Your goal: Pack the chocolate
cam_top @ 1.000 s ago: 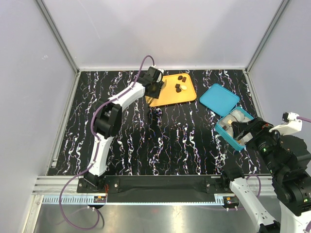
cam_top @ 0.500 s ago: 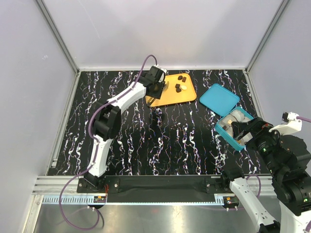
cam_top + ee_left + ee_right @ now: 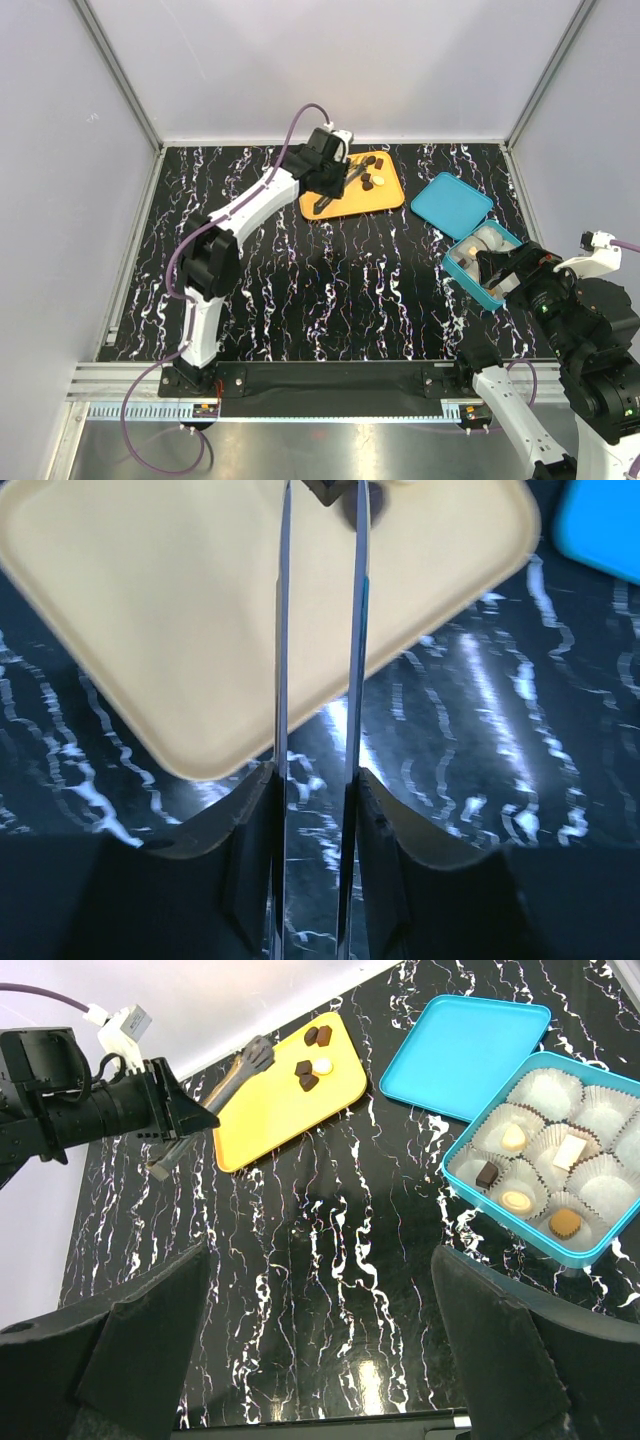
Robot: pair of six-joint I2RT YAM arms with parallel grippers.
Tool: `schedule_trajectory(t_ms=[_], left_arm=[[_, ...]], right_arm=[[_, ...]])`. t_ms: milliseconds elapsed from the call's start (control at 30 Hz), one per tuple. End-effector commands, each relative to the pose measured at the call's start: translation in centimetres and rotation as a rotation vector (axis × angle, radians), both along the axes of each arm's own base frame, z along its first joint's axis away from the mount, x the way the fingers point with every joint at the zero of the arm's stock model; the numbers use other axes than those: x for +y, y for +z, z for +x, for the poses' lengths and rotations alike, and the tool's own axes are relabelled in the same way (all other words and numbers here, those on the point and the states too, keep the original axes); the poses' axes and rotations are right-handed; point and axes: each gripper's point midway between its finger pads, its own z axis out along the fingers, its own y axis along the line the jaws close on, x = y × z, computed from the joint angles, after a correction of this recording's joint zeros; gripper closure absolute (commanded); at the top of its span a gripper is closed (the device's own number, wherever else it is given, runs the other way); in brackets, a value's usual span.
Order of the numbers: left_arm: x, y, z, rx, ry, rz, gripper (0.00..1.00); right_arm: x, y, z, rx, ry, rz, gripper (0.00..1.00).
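Several chocolate pieces lie at the back of the orange tray (image 3: 378, 200): dark ones (image 3: 303, 1066) and a cream one (image 3: 322, 1065). My left gripper (image 3: 332, 178) hovers over the tray's left part, shut on metal tongs (image 3: 283, 630). The tongs' blades stand slightly apart, and their tips reach a dark chocolate (image 3: 335, 492) at the top edge of the left wrist view. The teal box (image 3: 455, 1165) at the right holds several pieces in paper cups, among them a cream one (image 3: 514, 1137) and a dark one (image 3: 487, 1174). My right gripper (image 3: 320, 1360) is open and empty, near the box.
The teal lid (image 3: 452, 204) lies flat just behind the box, to the right of the tray. Black marbled table top (image 3: 330, 290) spreads between the tray and the arm bases. Grey walls close the sides and back.
My left arm has swung right and farther back, carrying the tongs from the tray's left edge to over the tray, toward the chocolates. The right arm has not moved.
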Motion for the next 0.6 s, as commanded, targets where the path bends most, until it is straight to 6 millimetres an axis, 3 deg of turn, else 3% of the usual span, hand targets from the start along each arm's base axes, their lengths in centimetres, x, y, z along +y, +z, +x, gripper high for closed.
schedule_trajectory(t_ms=[0,67,167,300,567], left_arm=[[-6.0,6.7,-3.4,-0.08,-0.135,-0.183,0.63],[-7.7,7.0,-4.5,-0.081,-0.167,-0.193,0.63],[-12.1,7.8,-7.9,-0.071,-0.266,-0.232,0.63],[-16.5,8.9,-11.0,-0.066,-0.357,-0.289,0.63],[-23.2,8.0,-16.6,-0.026,-0.499,-0.361,0.63]], right_arm=[[0.2,1.2,0.3,-0.045,0.008,0.015,0.0],[0.4,1.3,0.2,-0.046,0.014,0.021,0.0],[0.5,1.7,0.0,-0.055,0.028,0.027,0.0],[0.4,2.0,-0.4,-0.066,0.026,0.03,0.0],[0.4,1.8,-1.0,-0.058,0.029,0.029,0.0]])
